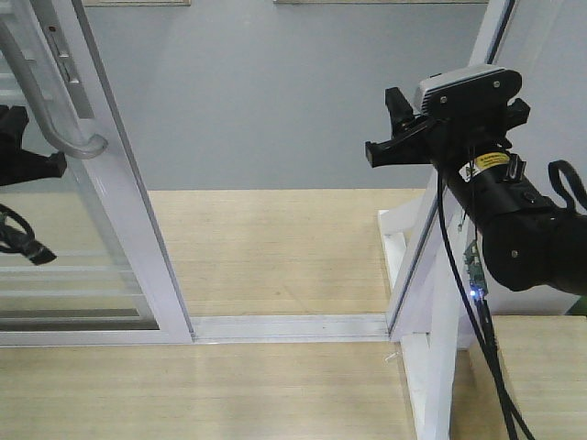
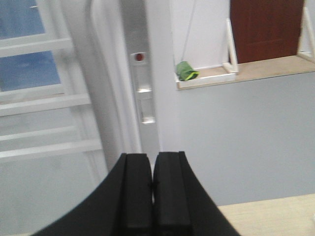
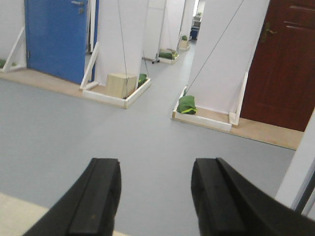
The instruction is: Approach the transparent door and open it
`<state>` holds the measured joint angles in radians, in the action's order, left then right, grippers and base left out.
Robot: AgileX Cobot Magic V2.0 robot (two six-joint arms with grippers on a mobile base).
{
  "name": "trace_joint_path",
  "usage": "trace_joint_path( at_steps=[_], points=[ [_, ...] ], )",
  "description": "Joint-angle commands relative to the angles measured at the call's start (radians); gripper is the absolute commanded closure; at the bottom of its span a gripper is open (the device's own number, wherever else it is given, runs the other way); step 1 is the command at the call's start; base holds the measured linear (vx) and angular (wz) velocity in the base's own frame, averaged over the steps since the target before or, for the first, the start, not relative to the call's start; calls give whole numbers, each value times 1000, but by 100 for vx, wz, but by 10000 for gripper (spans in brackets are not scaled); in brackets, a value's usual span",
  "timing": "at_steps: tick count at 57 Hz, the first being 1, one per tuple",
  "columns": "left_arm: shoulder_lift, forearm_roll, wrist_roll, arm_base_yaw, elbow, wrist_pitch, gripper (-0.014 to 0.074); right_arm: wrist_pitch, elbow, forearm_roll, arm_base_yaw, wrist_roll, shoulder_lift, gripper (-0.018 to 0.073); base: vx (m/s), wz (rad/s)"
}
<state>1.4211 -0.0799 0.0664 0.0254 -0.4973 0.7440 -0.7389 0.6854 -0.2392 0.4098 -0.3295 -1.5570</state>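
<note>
Grey floor (image 3: 74, 118) lies beyond one transparent door (image 1: 136, 229), which stands just ahead of the left end effector (image 2: 152, 162), pressed together. The right end effector (image 3: 155, 169) is spread, well apart from the door.

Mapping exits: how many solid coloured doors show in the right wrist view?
2: a blue door at far left, a dark red wooden door at far right; white partitions may hide more.

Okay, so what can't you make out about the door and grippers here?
Front view: the top and left edges cut off the transparent door and its handle.
Left wrist view: blur hides the lock plate detail, and whether the left gripper touches the door.
Right wrist view: the right gripper faces away; handle out of frame.
</note>
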Motion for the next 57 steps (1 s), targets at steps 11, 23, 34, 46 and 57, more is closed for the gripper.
trace_joint_path(
  at_steps=[11, 23, 34, 46, 57],
  points=[
    [-243, -105, -139, 0, 135, -16, 479, 383, 25, 11, -3, -33, 276, 216, 0, 0],
    [-481, -155, -191, 0, 211, -261, 479, 677, 25, -4, -3, -34, 480, 322, 0, 0],
    [-707, -265, -328, -17, 247, -463, 479, 798, 25, -4, -3, -22, 582, 389, 0, 0],
    [-884, -361, -450, -47, 249, -622, 479, 831, 24, -8, -3, -18, 639, 452, 0, 0],
    [-967, -359, -476, -93, 249, -720, 479, 765, -88, -12, -3, 6, 709, 505, 0, 0]
  ],
)
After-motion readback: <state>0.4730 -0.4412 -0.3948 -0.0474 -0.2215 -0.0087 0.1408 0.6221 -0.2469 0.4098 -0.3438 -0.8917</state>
